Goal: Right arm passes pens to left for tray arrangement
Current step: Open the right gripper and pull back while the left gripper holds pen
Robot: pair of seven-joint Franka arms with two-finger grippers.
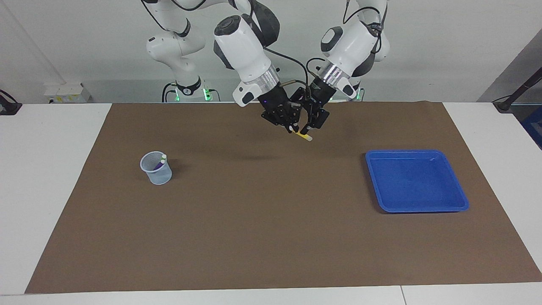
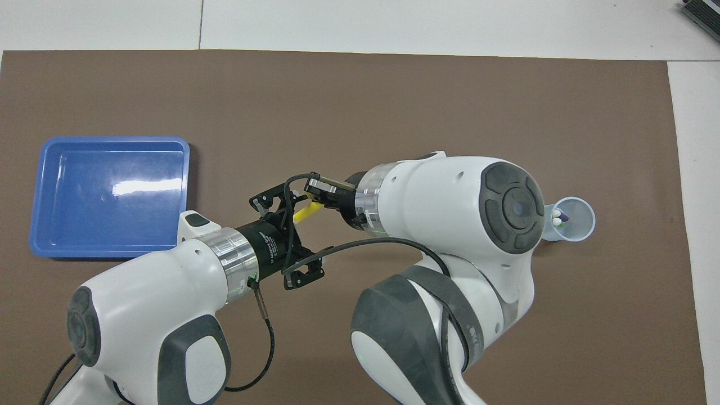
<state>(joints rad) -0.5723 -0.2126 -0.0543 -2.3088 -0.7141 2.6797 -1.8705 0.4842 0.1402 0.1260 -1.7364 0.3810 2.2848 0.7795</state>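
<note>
- Yellow marker pen (image 1: 302, 135) is clamped in the right gripper (image 1: 292, 128), whose jaws are closed on it up in the air; the pale whitish end sticks out below and past the fingertips, toward the left arm's end of the table.
- Much of the pen is hidden: in the overhead view only a short yellow length (image 2: 304, 213) shows between the 2 black grippers, and the right gripper's fingertips are covered by its own wrist.
- Left gripper (image 1: 308, 127) sits right beside the pen with its fingers set either side of the shaft; whether they touch the pen cannot be told, but the jaws are open, not pressed on it.
- Mesh cup (image 1: 156, 168), pale blue, stands well apart from both jaws toward the right arm's end; a purple pen (image 1: 160, 163) and 1 more whitish tip (image 2: 556, 222) poke from it, the rest of them hidden inside.
- Blue tray (image 1: 459, 199) lies well apart from the jaws toward the left arm's end.
- Brown mat (image 1: 254, 220) covers a white table (image 1: 51, 169); a pale wall stands at the robots' back.
- Both white arms lean inward and downward, wrists angled so the 2 grippers meet over the mat.
</note>
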